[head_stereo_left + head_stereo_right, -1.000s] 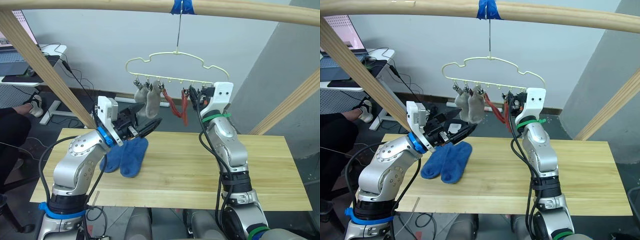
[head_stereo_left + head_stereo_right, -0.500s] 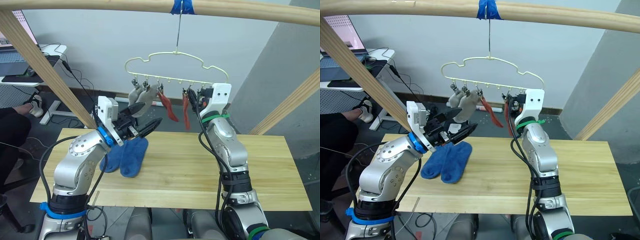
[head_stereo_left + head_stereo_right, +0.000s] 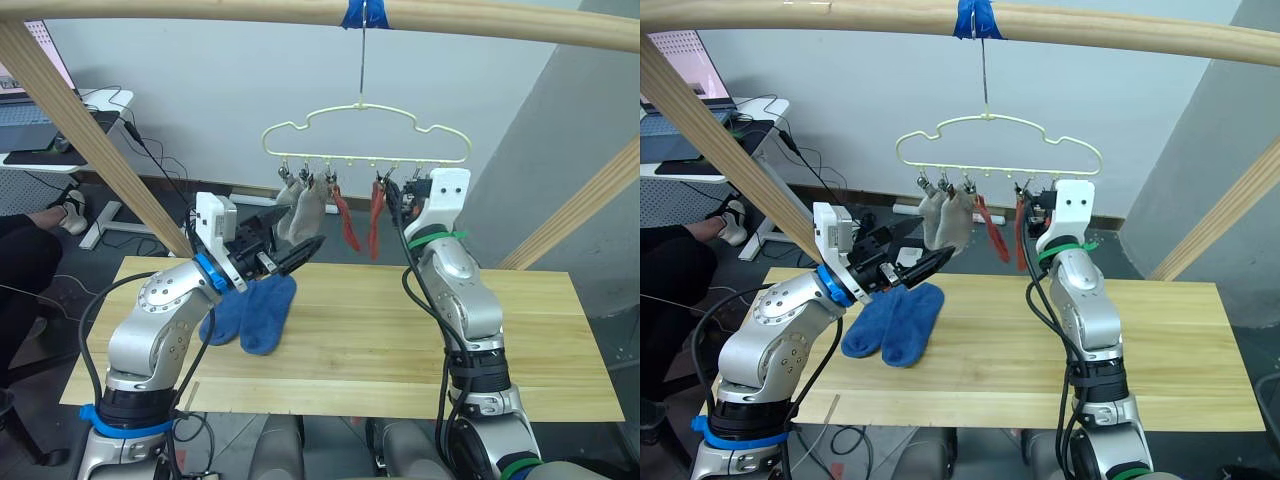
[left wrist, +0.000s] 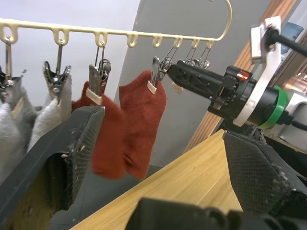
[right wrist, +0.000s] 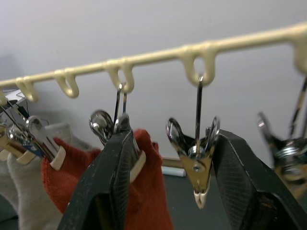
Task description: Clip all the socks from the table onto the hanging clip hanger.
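Observation:
The pale yellow clip hanger [image 3: 365, 140] hangs from a hook above the table [image 3: 400, 340]. Two light grey socks [image 3: 300, 212] and two rust-red socks [image 3: 345, 222] are clipped along its bar. Two blue socks [image 3: 250, 310] lie side by side on the table's left part. My left gripper [image 3: 305, 227] is open, held just in front of the grey socks and above the blue pair. My right gripper [image 5: 175, 143] is raised to the bar, open, with an empty metal clip [image 5: 199, 163] hanging between its fingers [image 5: 115, 182] and a red sock [image 5: 148, 201] beside it.
A round wooden pole [image 3: 200, 10] carries the hanger. Slanted poles [image 3: 90, 140] stand at the back left and back right [image 3: 590, 210]. A white desk [image 3: 60, 110] and a person's feet [image 3: 60, 210] are behind the table on the left.
The hanger has swung to the right, and the clipped socks sway with it. My right gripper shifted slightly right along the bar. The left arm has stayed put.

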You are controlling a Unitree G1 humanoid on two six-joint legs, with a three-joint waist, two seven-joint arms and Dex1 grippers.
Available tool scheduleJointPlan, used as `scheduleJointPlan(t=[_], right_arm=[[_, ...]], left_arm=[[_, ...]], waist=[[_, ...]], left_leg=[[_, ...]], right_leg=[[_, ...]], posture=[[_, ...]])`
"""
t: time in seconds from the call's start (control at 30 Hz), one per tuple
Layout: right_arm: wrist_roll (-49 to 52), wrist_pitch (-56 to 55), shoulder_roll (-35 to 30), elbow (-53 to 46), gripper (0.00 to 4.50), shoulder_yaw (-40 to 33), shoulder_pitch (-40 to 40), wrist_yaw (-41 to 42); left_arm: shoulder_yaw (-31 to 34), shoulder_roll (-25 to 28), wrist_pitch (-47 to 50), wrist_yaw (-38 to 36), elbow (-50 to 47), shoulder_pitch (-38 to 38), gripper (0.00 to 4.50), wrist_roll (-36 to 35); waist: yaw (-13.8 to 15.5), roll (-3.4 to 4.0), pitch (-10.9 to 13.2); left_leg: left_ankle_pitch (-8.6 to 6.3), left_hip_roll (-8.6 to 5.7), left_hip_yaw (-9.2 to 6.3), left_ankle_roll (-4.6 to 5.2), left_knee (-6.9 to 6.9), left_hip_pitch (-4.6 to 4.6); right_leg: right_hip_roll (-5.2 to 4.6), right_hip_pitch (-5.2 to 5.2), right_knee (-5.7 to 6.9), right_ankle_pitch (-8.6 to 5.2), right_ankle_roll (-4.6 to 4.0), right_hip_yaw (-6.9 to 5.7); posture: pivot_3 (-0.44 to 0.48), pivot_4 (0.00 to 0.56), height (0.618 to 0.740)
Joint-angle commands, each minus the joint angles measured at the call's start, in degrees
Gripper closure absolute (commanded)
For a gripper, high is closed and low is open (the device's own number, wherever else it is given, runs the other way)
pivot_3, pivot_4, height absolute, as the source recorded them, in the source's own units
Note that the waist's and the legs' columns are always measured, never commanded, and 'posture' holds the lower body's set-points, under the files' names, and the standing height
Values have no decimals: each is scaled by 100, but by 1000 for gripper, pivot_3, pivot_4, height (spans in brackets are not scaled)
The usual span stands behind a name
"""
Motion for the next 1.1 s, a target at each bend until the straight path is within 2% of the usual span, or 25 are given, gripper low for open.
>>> scheduleJointPlan(t=[0.03,0.5,0.6,0.7,0.77,1.1], right_arm=[[-54,43,-6,-380,1989,38,-42,-61],[42,171,106,-460,1989,33,7,-28],[47,158,102,-452,2589,22,0,-23],[32,142,85,-444,3671,26,-8,-25],[14,133,72,-452,4194,39,-5,-27],[128,181,68,-496,4194,1,13,45]], left_arm=[[27,-13,-80,7,-143,6,0,12],[16,-5,-93,-47,-85,-29,0,51],[9,-16,-89,-46,-103,-17,0,58],[1,-22,-79,-42,-116,-7,0,55],[-7,-24,-72,-43,-128,8,0,53],[-67,-20,-26,-43,-99,73,0,80]], waist=[[0,0,0],[-1,0,0],[-1,0,0],[-1,0,0],[-1,0,0],[-1,0,0]], left_leg=[[0,0,0,0,0,0],[0,0,0,0,0,0],[0,0,0,0,0,0],[0,0,0,0,0,0],[0,0,0,0,0,0],[0,0,0,0,0,0]], right_leg=[[0,0,0,0,0,0],[0,0,0,0,0,0],[0,0,0,0,0,0],[0,0,0,0,0,0],[0,0,0,0,0,0],[0,0,0,0,0,0]], posture=[[42,215,740],[40,212,740],[41,211,740],[41,210,740],[41,211,740],[39,209,740]])
